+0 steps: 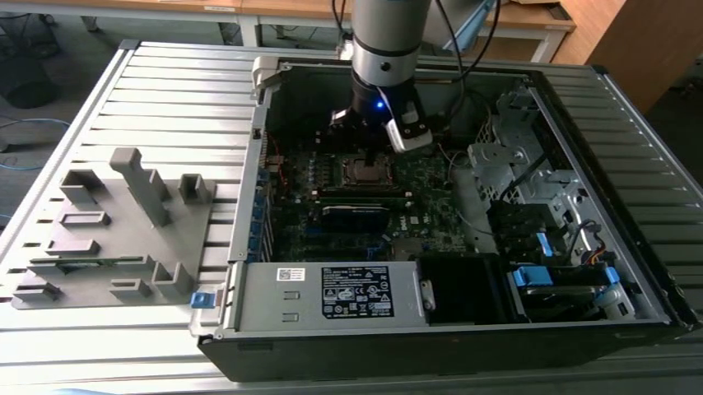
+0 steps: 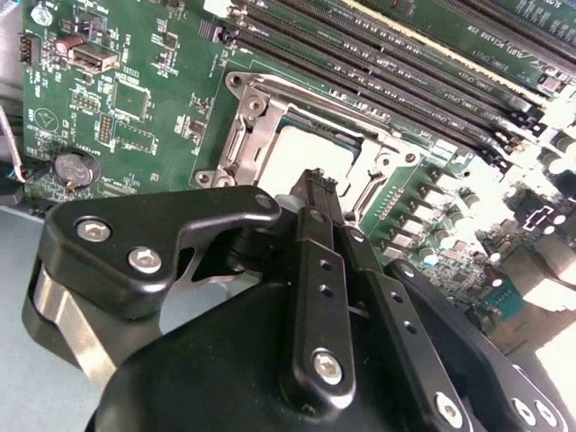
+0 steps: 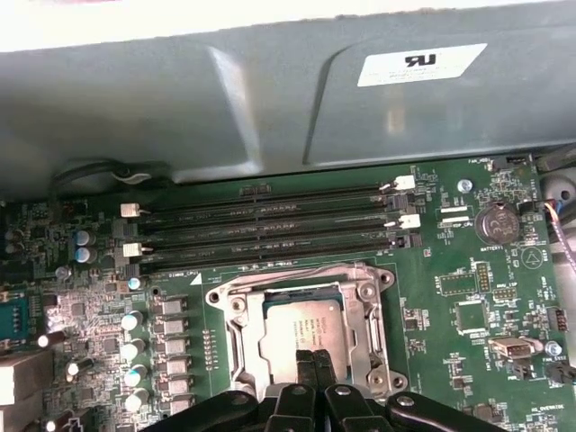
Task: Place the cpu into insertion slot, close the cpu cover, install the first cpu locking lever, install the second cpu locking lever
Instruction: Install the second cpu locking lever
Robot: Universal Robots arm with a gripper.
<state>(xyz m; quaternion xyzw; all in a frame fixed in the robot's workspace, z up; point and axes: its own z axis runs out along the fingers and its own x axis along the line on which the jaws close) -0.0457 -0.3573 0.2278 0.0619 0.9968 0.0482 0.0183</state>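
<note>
Already the open computer case lies flat on the slatted surface, its motherboard facing up for reach. Inside, the cpu sits in the insertion slot, cover lowered around it. The end effector, fingers pressed together and empty, hangs just above the chip.

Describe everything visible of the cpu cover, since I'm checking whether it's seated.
The thin square silver-grey metal cpu cover is a frame with a large square window, lying flat and closed over the dull silver-grey square cpu, which shows through the window. It sits on the dark green motherboard, beside the long black memory slots, with round screw heads at its corners. The black tool stands with its fingertips together over the cpu; contact cannot be judged.
</note>
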